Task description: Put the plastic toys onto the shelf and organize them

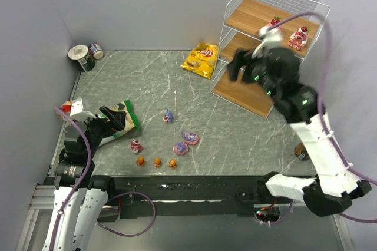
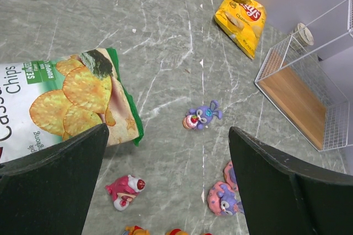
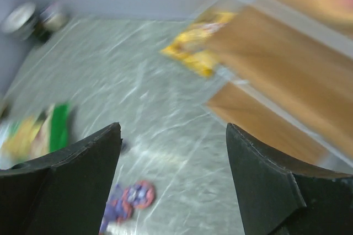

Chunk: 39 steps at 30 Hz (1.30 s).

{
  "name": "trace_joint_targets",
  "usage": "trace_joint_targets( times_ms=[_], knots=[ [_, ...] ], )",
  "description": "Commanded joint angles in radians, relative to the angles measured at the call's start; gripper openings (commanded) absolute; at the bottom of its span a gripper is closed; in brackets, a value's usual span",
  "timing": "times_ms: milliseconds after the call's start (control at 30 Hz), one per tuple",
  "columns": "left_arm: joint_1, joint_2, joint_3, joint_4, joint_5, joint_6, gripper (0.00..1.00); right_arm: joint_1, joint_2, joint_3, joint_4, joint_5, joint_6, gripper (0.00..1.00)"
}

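Note:
The shelf (image 1: 268, 45) stands at the back right, with two pink-and-red strawberry toys (image 1: 298, 38) on its top board. On the table lie one strawberry toy (image 1: 136, 145), three purple-pink toys (image 1: 181, 148) and three small orange toys (image 1: 157, 162). My right gripper (image 1: 235, 65) hangs open and empty in front of the shelf, above the table; its blurred wrist view shows a purple-pink toy (image 3: 129, 199) below. My left gripper (image 1: 118, 120) is open and empty over the green chip bag; its view shows a strawberry toy (image 2: 126, 190) and purple toys (image 2: 202, 116) between its fingers.
A green chip bag (image 1: 126, 115) lies at the left under my left gripper. A yellow chip bag (image 1: 201, 60) lies beside the shelf's foot. Tin cans (image 1: 82, 56) stand in the back left corner. A small dark can (image 1: 301, 151) sits near the right arm.

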Motion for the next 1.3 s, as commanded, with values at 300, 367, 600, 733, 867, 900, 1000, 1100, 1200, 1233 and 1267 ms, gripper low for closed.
trace_joint_targets(
  times_ms=[300, 367, 600, 733, 867, 900, 1000, 1100, 1200, 1233, 1267],
  knots=[
    [0.005, -0.039, 0.018, -0.013, -0.088, -0.036, 0.96, 0.588, 0.118, -0.486, 0.523, -0.024, 0.098, 0.93],
    [0.005, -0.056, 0.018, -0.019, -0.117, -0.045, 0.96, 0.636, 0.181, -0.463, 0.532, 0.091, 0.158, 0.95],
    [0.005, -0.106, 0.033, -0.067, -0.273, -0.093, 0.96, 0.749, 0.411, -0.440, 0.667, 0.174, 0.393, 0.98],
    [0.005, -0.141, 0.044, -0.100, -0.367, -0.129, 0.96, 0.776, 0.528, -0.344, 0.643, 0.169, 0.453, 0.99],
    [0.005, -0.184, 0.042, -0.111, -0.416, -0.143, 0.96, 0.782, 0.681, -0.223, 0.571, 0.151, 0.513, 0.98],
    [0.005, -0.189, 0.044, -0.114, -0.422, -0.146, 0.96, 0.781, 0.705, -0.171, 0.557, 0.151, 0.514, 0.98],
    [0.005, -0.201, 0.045, -0.119, -0.438, -0.149, 0.96, 0.790, 0.778, -0.094, 0.493, 0.172, 0.539, 0.96],
    [0.005, -0.204, 0.044, -0.119, -0.439, -0.149, 0.96, 0.796, 0.826, -0.048, 0.442, 0.186, 0.566, 0.94],
    [0.005, -0.200, 0.045, -0.119, -0.439, -0.148, 0.96, 0.802, 0.864, -0.016, 0.401, 0.215, 0.588, 0.91],
    [0.005, -0.198, 0.045, -0.119, -0.438, -0.148, 0.96, 0.805, 0.883, -0.008, 0.388, 0.225, 0.596, 0.90],
    [0.005, -0.198, 0.045, -0.120, -0.438, -0.148, 0.96, 0.805, 0.892, 0.000, 0.378, 0.226, 0.600, 0.89]
  ],
)
